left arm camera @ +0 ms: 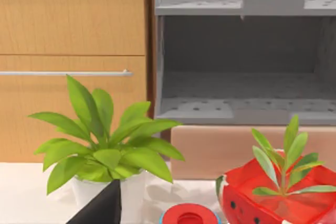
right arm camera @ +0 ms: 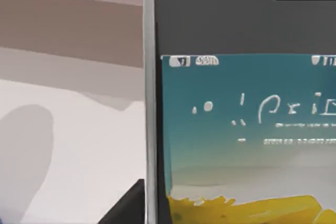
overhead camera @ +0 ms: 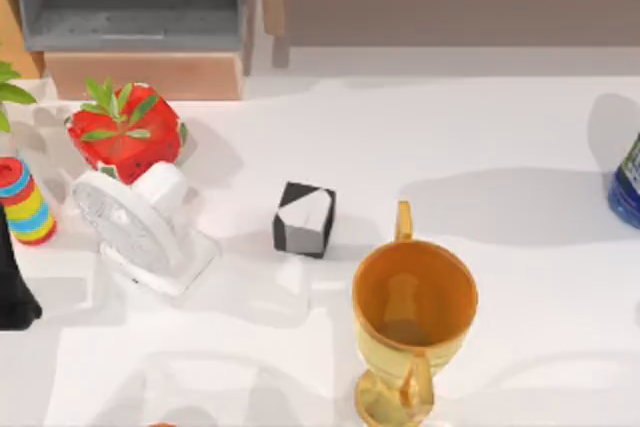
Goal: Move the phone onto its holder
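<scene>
1 slim phone (right arm camera: 241, 129), screen lit teal and yellow, looms close before the right wrist camera; whether the right gripper is pinching it cannot be told. It looks light, rigid, slick-faced and breakable, best taken by its long edges. Left of the gold cup (overhead camera: 414, 299) sits a black-and-white block (overhead camera: 303, 219), likely the holder. A dark blue object (overhead camera: 627, 187) far right of the cup is cut off. The left arm (overhead camera: 14, 287) idles far left of the cup

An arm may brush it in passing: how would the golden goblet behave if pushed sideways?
The golden goblet stands tall on a narrow stem and small foot, so a push near the rim would probably tip it. Its glossy surface looks hard, so it is likely stiff and somewhat slippery. Tipped over, its round bowl might roll.
</scene>
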Available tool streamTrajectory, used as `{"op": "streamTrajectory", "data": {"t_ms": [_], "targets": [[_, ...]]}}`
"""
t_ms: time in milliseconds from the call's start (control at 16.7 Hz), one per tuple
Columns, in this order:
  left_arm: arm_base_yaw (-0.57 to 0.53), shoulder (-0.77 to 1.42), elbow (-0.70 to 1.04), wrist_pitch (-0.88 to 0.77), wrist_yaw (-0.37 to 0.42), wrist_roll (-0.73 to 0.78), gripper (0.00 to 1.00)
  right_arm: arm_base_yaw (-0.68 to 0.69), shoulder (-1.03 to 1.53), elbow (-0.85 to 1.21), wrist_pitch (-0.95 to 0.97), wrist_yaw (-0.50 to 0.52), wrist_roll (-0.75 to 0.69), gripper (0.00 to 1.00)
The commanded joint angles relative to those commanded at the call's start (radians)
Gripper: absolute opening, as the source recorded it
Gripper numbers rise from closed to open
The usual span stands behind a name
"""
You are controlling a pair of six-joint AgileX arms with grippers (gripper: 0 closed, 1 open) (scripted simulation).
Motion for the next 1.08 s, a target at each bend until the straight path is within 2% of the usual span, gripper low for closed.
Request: {"op": "streamTrajectory", "data": {"t_ms": [180, 540, 840, 1080], "targets": [[0.000, 0.000, 0.000, 0.000, 0.000, 0.000, 1.00, -0.056, -0.003, -0.065, 0.021, -0.041, -0.035, 0.00], [0.000, 0.000, 0.000, 0.000, 0.000, 0.000, 1.00, -0.056, 0.000, -0.067, 0.018, -0.040, -0.032, 0.00], [0.000, 0.000, 0.000, 0.000, 0.000, 0.000, 1.00, -0.103, -0.058, -0.058, -0.018, 0.002, 0.043, 0.00], [0.000, 0.000, 0.000, 0.000, 0.000, 0.000, 1.00, -0.070, -0.022, -0.053, 0.056, 0.045, 0.091, 0.00]]}}
